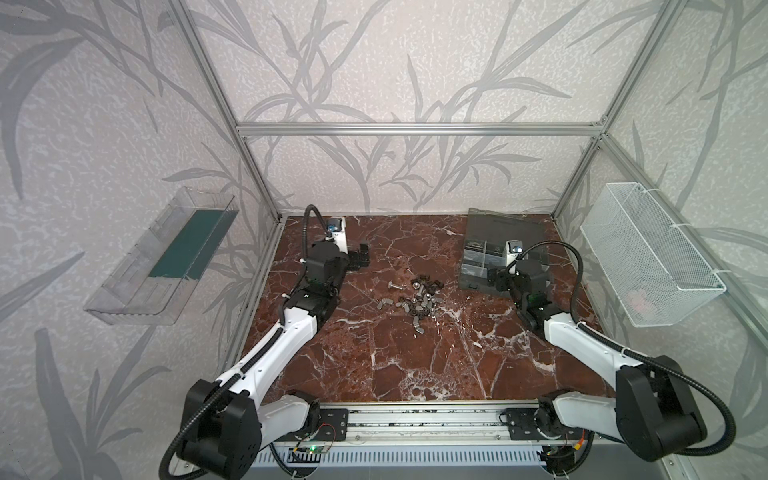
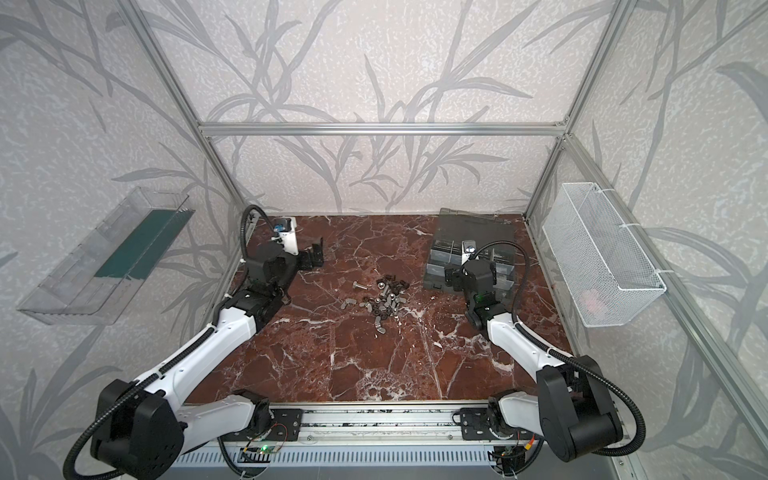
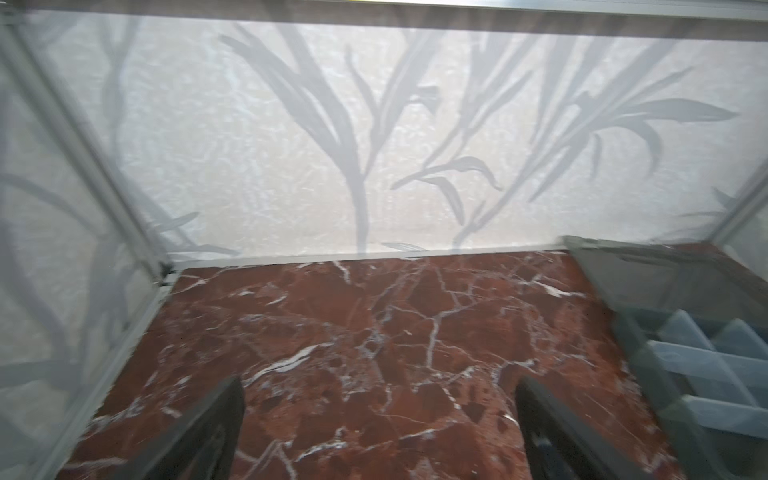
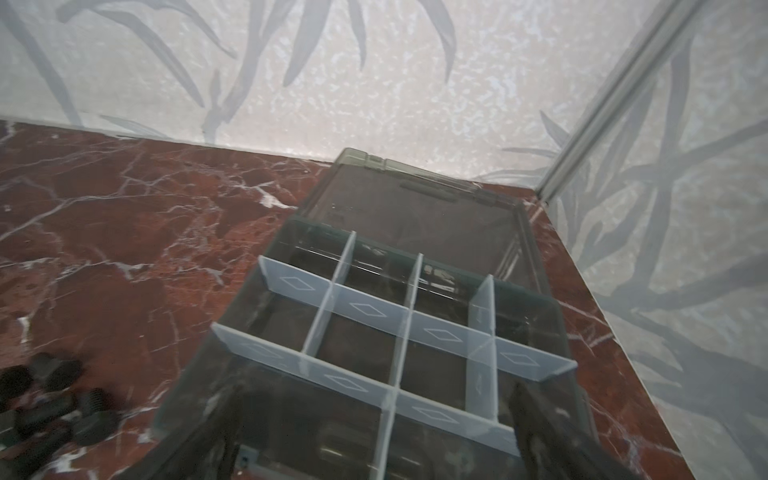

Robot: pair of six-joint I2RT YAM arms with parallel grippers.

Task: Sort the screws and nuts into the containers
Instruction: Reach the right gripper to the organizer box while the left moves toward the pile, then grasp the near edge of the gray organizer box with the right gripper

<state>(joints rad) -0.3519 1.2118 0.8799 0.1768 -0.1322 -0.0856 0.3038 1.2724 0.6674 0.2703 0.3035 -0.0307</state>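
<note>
Your tabletop (image 1: 415,365) carries the open organizer box (image 1: 482,232) in its far right corner, lid laid flat toward the far edge. Its containers (image 4: 361,332) look empty, as far as the right wrist view shows. Your right gripper (image 4: 378,415) hangs over the box's near compartments, jaws wide apart with nothing between them. Your left gripper (image 1: 360,258) sits near the far left corner, jaws apart too, gripping nothing. The nuts (image 1: 419,301) lie heaped mid-table, and the screws (image 1: 395,286) are among them, one silver one at the heap's left fringe. Sorting seems not yet started. You likely need to lower one gripper onto that loose screw and pinch it alone, clear of its neighbours
</note>
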